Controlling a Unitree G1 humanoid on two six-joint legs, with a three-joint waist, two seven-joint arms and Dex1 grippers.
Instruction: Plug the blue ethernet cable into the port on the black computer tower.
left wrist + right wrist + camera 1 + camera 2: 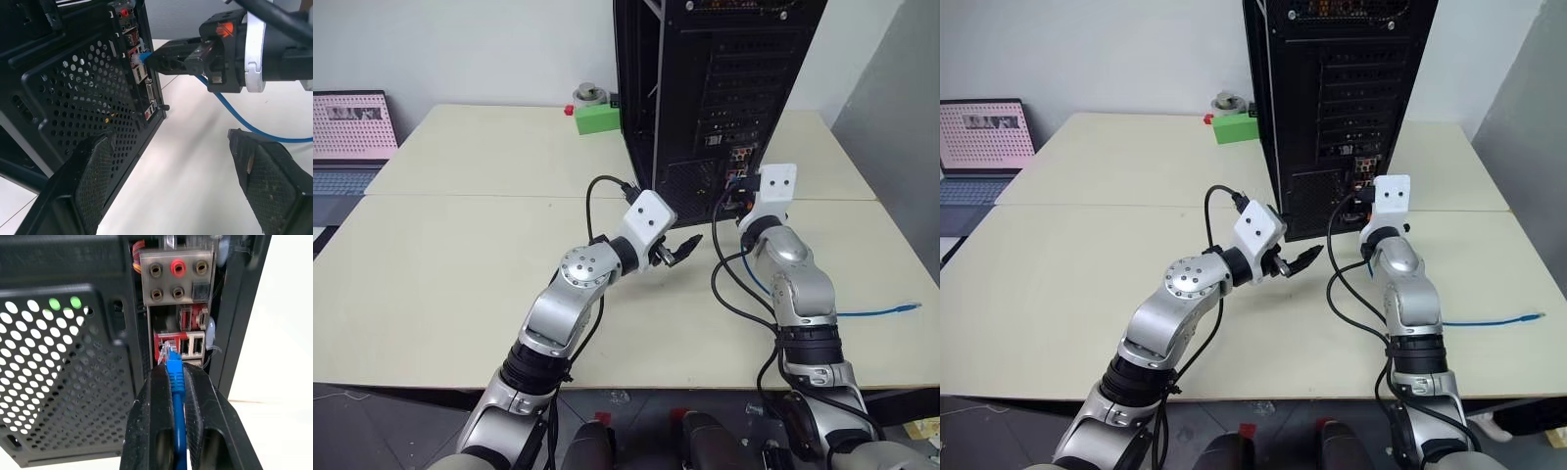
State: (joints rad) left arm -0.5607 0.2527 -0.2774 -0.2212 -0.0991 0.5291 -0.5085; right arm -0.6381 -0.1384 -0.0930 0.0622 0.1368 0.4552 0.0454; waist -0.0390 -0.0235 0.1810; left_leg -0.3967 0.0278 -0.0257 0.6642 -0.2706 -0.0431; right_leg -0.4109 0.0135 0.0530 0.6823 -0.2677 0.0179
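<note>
The black computer tower (724, 78) stands upright at the back of the table, its rear panel facing me. My right gripper (172, 369) is shut on the blue ethernet cable (176, 382), just behind its clear plug (168, 352). The plug's tip sits at the mouth of a port in the red-framed connector cluster (188, 345); I cannot tell whether it is seated. The rest of the cable (881, 311) trails over the table to the right. My left gripper (680, 250) is open and holds nothing, level beside the tower's mesh vent (88, 93), to the left of the right gripper (156, 58).
A green block (597, 117) and a small grey object sit behind the tower on the left. A laptop (352, 137) stands beyond the table's (460, 274) left edge. Black arm cables (724, 284) hang between my arms. A grey panel rises at the right.
</note>
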